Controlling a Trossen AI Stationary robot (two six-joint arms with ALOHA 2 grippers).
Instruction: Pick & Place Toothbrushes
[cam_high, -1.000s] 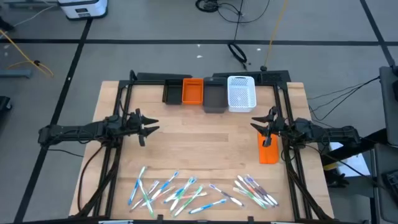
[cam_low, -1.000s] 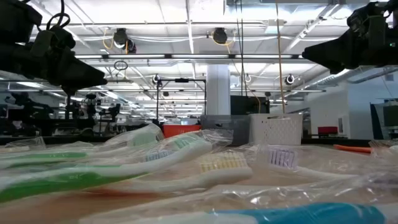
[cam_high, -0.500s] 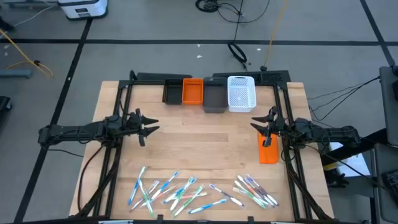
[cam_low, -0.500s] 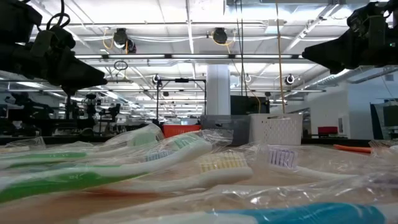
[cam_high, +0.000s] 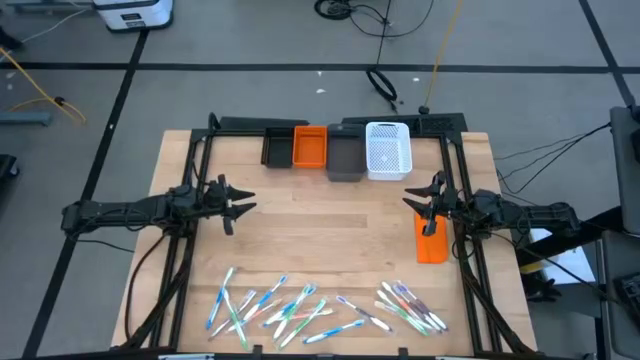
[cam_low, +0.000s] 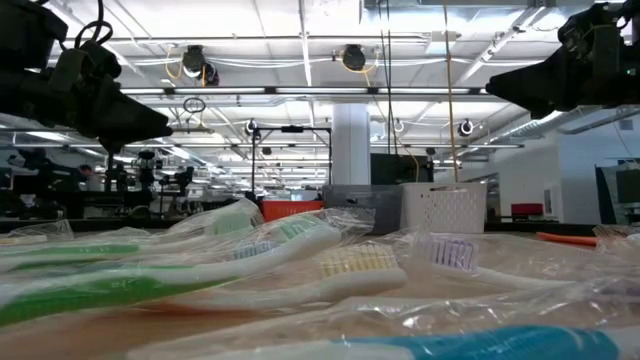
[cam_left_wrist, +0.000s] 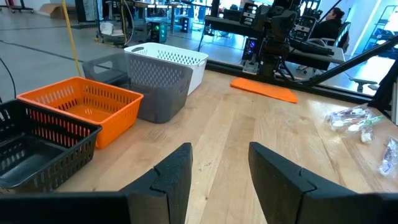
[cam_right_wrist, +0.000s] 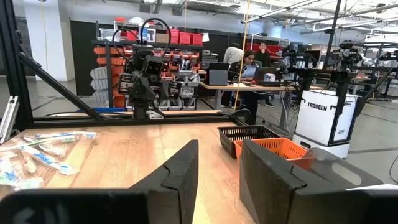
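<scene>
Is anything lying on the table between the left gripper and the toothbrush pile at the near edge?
Nothing visible does. The left gripper hangs open over bare wood, and the table between it and the toothbrushes shows nothing. The orange block lies by the right gripper.

Nothing on my table has changed since a second ago; neither of my arms has moved. Far back in the low view, a person (cam_low: 88, 172) may have appeared.
</scene>
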